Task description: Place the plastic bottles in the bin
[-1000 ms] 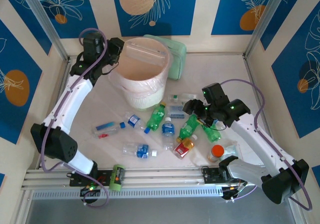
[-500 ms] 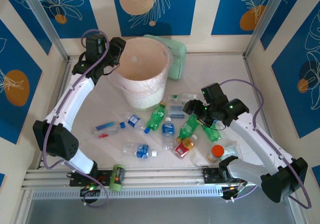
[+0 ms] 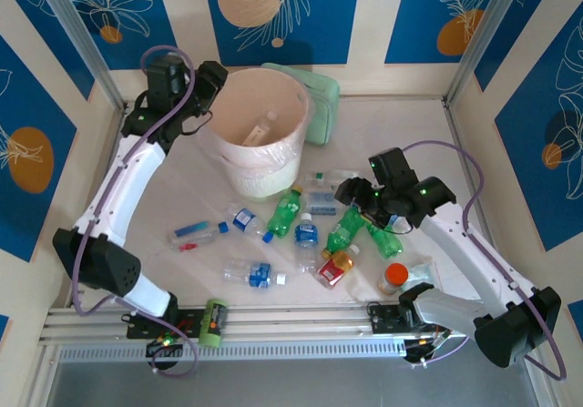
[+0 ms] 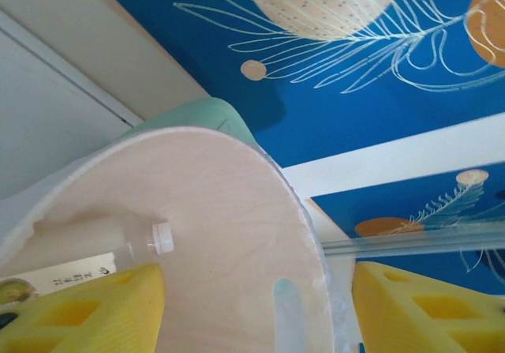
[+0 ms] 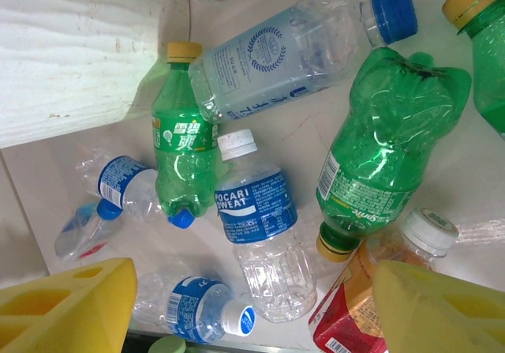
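Observation:
The bin, a round white bucket with a pinkish liner, stands at the back of the table. A clear bottle lies inside it, and its white cap rests against the liner. My left gripper hovers open at the bin's left rim, its jaws holding nothing. My right gripper hangs open over the heap of bottles. Under its jaws lie a clear blue-labelled bottle, a green bottle, a crumpled green bottle and a red-yellow labelled bottle.
A pale green box sits behind the bin. An orange-capped container lies near the right arm's base. More clear bottles are scattered on the left of the table. A green-capped item rests on the front rail.
The clear bottle that my left gripper held across the bin's mouth has been let go and now lies inside the bin. The right gripper has barely moved.

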You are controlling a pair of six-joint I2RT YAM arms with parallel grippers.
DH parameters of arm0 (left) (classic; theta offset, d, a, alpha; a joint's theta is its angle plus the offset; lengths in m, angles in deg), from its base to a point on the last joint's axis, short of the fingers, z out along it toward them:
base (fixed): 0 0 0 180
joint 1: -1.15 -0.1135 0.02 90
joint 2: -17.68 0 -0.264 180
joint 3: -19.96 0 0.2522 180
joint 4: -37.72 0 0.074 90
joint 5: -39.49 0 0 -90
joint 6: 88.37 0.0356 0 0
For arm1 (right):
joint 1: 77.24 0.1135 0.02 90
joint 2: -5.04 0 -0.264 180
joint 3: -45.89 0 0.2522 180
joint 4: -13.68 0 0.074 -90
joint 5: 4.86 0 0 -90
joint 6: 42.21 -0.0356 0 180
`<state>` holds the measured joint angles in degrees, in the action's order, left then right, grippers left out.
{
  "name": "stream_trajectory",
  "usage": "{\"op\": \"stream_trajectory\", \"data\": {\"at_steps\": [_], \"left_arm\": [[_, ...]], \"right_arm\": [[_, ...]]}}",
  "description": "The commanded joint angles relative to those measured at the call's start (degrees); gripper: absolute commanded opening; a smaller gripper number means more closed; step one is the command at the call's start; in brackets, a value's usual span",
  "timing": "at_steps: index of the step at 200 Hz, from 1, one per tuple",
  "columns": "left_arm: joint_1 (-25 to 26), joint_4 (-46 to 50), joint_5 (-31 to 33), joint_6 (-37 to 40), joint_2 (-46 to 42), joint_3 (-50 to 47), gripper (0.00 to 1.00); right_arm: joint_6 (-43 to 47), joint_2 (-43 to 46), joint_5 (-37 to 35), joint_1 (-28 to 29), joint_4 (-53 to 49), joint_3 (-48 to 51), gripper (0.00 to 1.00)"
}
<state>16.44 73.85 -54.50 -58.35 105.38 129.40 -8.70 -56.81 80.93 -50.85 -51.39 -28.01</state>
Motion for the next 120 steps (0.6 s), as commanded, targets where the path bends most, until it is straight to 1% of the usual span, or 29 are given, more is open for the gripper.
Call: {"op": "stream_trajectory", "data": {"at_steps": [1, 28, 68, 96, 120], "left_arm": [[0.8, 2.7, -0.5, 8.6, -4.8, 2.3, 0.62], [3.3, 4.9, -2.7, 15.7, -7.8, 1.3, 0.62], [9.2, 8.6, -6.2, 24.8, -12.0, -2.6, 0.62], [12.5, 9.8, -9.0, 27.2, -15.1, -7.7, 0.62], [14.3, 9.3, -10.1, 26.6, -17.4, -12.5, 0.62]], "right_arm": [[1.1, -0.4, -0.4, -0.5, -1.8, -2.2, 0.79], [1.7, -0.8, -1.0, -1.0, -2.7, -3.4, 0.79], [3.9, -0.6, -4.2, -3.8, -8.0, -7.2, 0.79], [4.9, 0.5, -5.1, -7.6, -11.4, -7.5, 0.82], [5.8, 1.1, -3.8, -11.7, -13.2, -6.0, 0.83]]}}
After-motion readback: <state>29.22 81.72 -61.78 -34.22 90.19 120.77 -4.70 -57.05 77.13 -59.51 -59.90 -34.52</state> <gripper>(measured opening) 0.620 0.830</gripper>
